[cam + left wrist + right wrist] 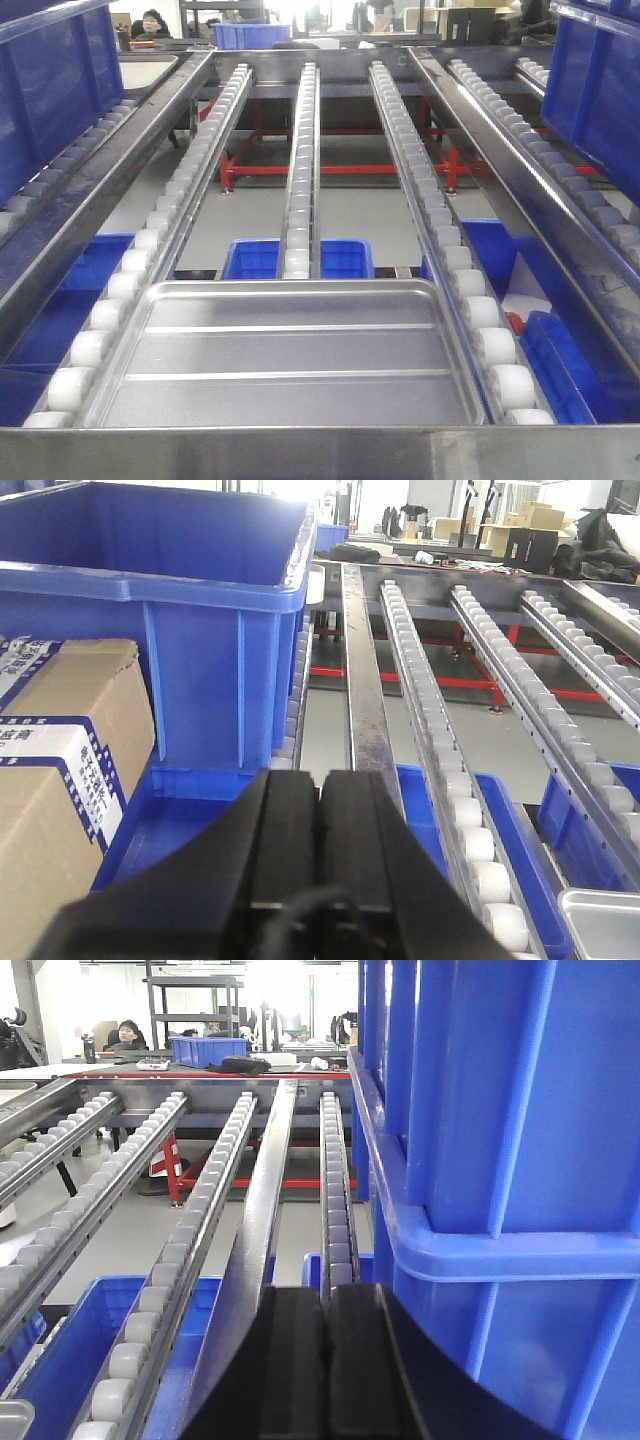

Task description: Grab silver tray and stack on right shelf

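The silver tray (285, 355), shiny with two long ridges, lies flat on the white roller lanes of the right shelf (300, 180), just behind its steel front lip (320, 455). No gripper shows in the front view. My left gripper (320, 780) is shut with nothing between its black fingers, left of the tray, whose corner (605, 920) shows at the lower right of that view. My right gripper (325, 1295) is also shut and empty, to the tray's right. A tray corner (12, 1420) peeks in at the lower left there.
A tall blue crate (170, 610) and cardboard boxes (60, 770) stand by the left gripper. Another blue crate (500, 1140) rises close on the right of the right gripper. Blue bins (300, 258) sit below the rollers. Steel rails (120, 190) divide the lanes.
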Robot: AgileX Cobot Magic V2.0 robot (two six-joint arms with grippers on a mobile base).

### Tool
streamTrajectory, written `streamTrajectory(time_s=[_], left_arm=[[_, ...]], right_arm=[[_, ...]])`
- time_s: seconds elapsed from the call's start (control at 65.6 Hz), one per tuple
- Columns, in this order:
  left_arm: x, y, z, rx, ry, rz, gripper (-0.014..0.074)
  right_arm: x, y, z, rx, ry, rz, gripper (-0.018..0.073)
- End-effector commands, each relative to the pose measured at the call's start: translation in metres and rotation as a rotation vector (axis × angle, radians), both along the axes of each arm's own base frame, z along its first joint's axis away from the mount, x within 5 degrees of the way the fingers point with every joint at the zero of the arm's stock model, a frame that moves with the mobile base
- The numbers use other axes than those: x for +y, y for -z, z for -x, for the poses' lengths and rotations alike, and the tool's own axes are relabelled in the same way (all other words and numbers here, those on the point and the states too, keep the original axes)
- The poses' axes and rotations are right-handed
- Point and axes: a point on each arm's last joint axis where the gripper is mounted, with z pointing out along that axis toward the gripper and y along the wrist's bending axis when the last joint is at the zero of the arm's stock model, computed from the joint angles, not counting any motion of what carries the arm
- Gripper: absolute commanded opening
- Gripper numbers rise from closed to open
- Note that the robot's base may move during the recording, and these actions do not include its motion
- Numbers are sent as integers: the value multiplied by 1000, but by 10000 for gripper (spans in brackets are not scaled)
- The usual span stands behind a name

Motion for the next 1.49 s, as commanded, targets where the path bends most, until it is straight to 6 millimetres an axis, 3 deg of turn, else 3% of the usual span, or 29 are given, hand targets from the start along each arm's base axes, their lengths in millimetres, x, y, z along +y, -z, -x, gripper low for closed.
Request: streamTrajectory(time_s=[0.0, 0.564, 0.778, 1.037, 1.266, 1.48], left_arm=[[0, 0, 1, -71, 0, 3, -91], [0, 0, 1, -71, 0, 3, -91], [0, -8, 2, -163, 0, 8, -91], [0, -15, 3, -132, 0, 6, -91], [0, -31, 9, 77, 0, -4, -91], [0, -49, 10, 236, 6, 4, -91]], right_arm=[[1, -9, 3, -105, 1, 14, 48], [1, -9, 3, -105, 1, 14, 48], [1, -9, 3, -107, 0, 15, 48], [0, -13, 4, -82, 5, 12, 48], [-2, -38, 1, 163, 30, -11, 48], [-6, -60, -22, 408, 43, -32, 48]])
